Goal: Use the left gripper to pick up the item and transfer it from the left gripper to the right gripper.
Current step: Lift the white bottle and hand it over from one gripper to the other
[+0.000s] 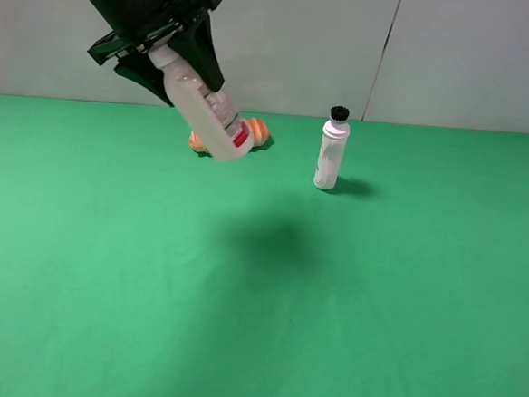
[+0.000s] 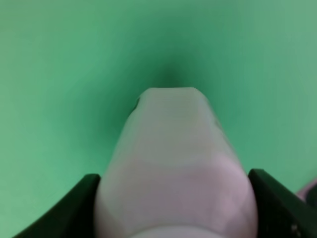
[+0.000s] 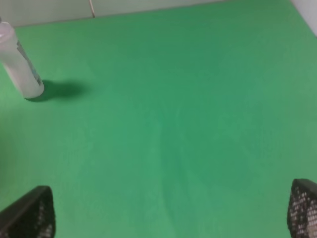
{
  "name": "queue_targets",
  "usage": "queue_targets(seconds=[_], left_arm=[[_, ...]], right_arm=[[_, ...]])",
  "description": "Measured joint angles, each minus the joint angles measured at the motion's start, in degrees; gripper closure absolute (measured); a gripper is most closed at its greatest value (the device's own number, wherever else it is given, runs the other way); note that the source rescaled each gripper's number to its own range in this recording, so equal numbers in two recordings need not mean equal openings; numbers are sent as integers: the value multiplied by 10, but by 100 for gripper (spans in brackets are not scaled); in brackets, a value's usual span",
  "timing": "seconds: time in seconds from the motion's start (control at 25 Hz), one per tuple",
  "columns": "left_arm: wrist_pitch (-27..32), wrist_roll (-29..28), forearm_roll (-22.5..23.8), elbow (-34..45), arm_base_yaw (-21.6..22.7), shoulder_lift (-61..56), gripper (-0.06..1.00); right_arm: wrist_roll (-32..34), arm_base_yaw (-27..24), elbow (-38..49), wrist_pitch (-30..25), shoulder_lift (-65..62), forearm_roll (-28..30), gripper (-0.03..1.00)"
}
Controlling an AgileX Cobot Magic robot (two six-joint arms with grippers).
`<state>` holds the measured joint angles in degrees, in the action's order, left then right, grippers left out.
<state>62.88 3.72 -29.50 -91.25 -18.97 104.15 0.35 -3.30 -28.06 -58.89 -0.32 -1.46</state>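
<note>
- Item [image 1: 209, 113]: wide white bottle w/ white cap, off the desk [image 1: 375, 306], in the air over about the middle of the desk, slightly left, well in front of the far edge.
- It hangs tilted: cap end up and toward the left edge, base lower and toward the desk's middle. Red patch of the label shows near the base.
- Left wrist view: item [image 2: 173, 163] fills most of the frame, blurred, base pointing away from the cam; label not readable.
- Left end effector [image 1: 178, 65]: clamped on the item at the cap/neck end, black fingers [image 1: 202, 53] on either side. In the left wrist view the left end effector [image 2: 173, 208] has a black finger tight against each flank of the bottle.
- Soft shadow [image 1: 275, 240] on the green cloth, roughly mid-desk.
- Orange ribbed roll [image 1: 261, 131]: lies on the desk near the far edge, partly hidden behind the item's base.
- Slim white bottle w/ black cap [image 1: 332, 153]: upright, near the far edge, to the right of the roll, well apart from the item; also in the right wrist view [image 3: 20, 69], cap cut off by the frame.
- Right end effector [image 3: 166, 213]: fingers wide apart, nothing between them, only green desk below; not seen in the high view.
</note>
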Motion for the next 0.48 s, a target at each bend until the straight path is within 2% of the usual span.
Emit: queue_targets(seconds=[0.48], left_arm=[[-5, 83, -154, 0, -1, 0, 94]], right_arm=[[0, 0, 0, 0, 0, 0, -3]])
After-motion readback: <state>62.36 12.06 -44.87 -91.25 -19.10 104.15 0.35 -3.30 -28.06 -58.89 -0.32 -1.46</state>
